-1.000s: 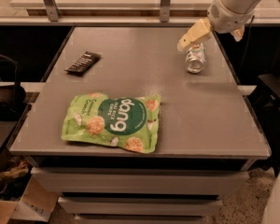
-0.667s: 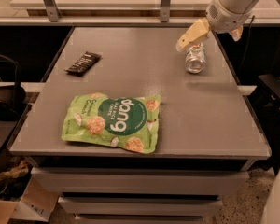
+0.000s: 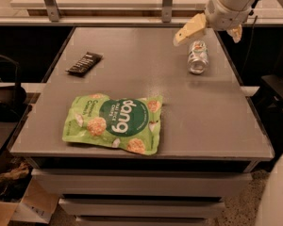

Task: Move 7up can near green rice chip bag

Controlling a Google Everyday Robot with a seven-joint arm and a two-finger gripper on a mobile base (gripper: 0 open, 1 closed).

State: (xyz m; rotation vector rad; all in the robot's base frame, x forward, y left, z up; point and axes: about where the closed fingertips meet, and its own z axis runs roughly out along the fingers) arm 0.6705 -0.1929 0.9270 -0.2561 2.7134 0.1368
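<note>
Camera view is showing the reach-and-grasp step in hand: the gripper is hovering at the far right of the grey surface, just above and behind the 7up can, and it is holding nothing. Its fingers are standing wide apart, one pale pad jutting out toward the middle of the surface and the other showing on the outer side of the wrist. The can is sitting roughly under the gap between them, apart from both. It is lying on its side near the far right edge, its shiny metal end facing the camera. The green rice chip bag is lying flat toward the front of the surface, well apart from the can, and a dark wrapped bar is resting at the far side opposite the can, clear of both. By my reading the carry is not yet begun. The next move is calling for a descent over the can and a closing across its round body without nudging it into a roll. After that comes a carry forward and across to set it down just beside the bag, not on top of it
</note>
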